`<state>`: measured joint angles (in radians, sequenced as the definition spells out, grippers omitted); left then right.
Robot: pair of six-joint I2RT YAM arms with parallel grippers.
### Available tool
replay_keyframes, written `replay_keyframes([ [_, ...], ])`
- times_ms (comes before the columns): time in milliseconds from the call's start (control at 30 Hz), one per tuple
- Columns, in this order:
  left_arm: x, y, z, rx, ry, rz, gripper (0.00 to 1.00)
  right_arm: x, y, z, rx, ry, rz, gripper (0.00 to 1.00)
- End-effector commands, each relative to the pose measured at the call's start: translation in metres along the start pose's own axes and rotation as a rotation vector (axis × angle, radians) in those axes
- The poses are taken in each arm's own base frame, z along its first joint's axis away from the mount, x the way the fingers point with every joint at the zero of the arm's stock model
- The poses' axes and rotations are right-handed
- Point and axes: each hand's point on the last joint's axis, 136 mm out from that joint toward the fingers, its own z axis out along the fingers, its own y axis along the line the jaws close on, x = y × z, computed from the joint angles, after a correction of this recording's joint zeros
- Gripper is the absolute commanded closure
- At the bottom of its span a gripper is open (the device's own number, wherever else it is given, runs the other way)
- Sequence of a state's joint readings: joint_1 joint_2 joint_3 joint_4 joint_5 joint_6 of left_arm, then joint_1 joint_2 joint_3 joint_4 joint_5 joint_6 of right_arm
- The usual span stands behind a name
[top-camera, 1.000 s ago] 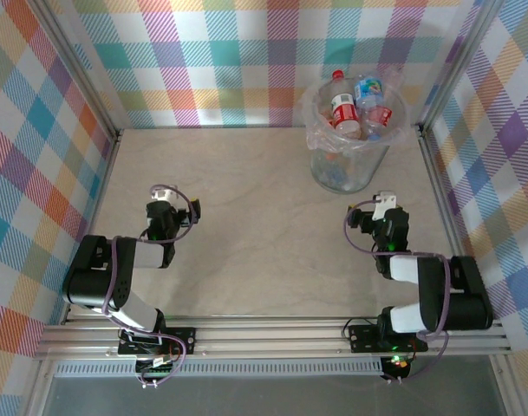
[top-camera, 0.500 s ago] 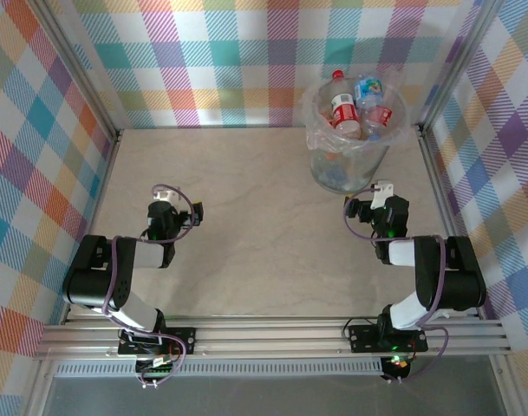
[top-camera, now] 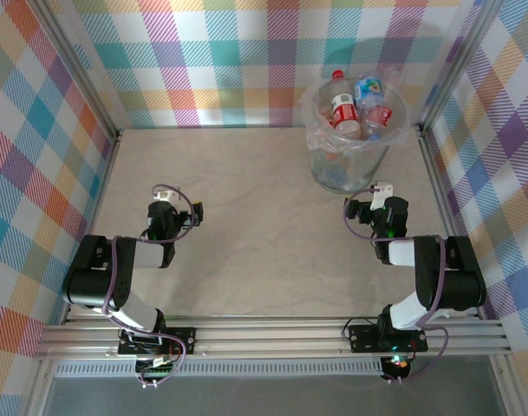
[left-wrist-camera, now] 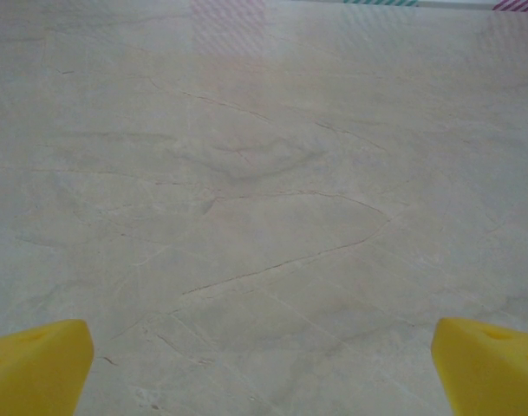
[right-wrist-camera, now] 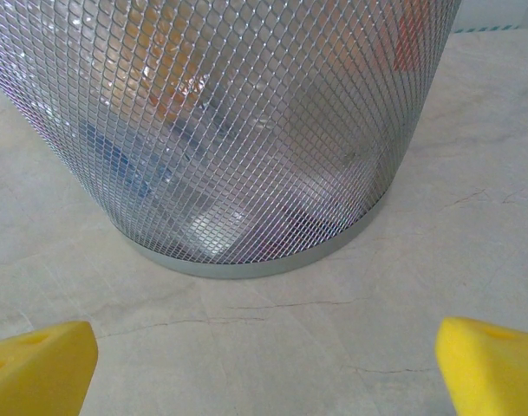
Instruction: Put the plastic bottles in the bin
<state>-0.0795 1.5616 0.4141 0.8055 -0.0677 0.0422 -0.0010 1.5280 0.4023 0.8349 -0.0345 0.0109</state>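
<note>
The bin point(top-camera: 319, 128), a round mesh wastebasket with a clear bag liner, stands at the table's far right. Several plastic bottles point(top-camera: 343, 109) with red and blue labels are piled inside it up to the rim. My right gripper point(top-camera: 383, 192) hovers just in front of the bin's base, open with nothing between its yellow fingertips point(right-wrist-camera: 40, 368). In the right wrist view the bin's mesh wall point(right-wrist-camera: 246, 130) is close ahead, and blurred bottle colours show through it. My left gripper point(top-camera: 163, 199) rests low at the left, open over the bare table point(left-wrist-camera: 264, 217), its fingertips point(left-wrist-camera: 489, 364) wide apart.
Plaid walls point(top-camera: 229, 52) enclose the table on three sides, with metal frame posts point(top-camera: 81, 74) at the far corners. A metal rail point(top-camera: 272, 334) carrying both arm bases runs along the near edge. The marbled tabletop point(top-camera: 255, 225) lies bare between the arms.
The right gripper has moved a little forward, closer to the bin's base, then stopped. The left arm has barely shifted.
</note>
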Motion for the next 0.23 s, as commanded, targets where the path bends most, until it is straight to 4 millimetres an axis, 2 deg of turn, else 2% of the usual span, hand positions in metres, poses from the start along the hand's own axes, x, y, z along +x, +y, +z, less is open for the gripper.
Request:
replay_keyframes([
  [0, -0.0023, 0.0022, 0.0016, 0.003, -0.001, 0.000, 0.00, -0.0002, -0.0030, 0.0011, 0.008, 0.001, 0.011, 0.00],
  [200, -0.0029, 0.0019, 0.0017, 0.003, -0.003, 0.000, 0.00, -0.0006, -0.0019, 0.0012, 0.005, 0.000, 0.008, 0.00],
])
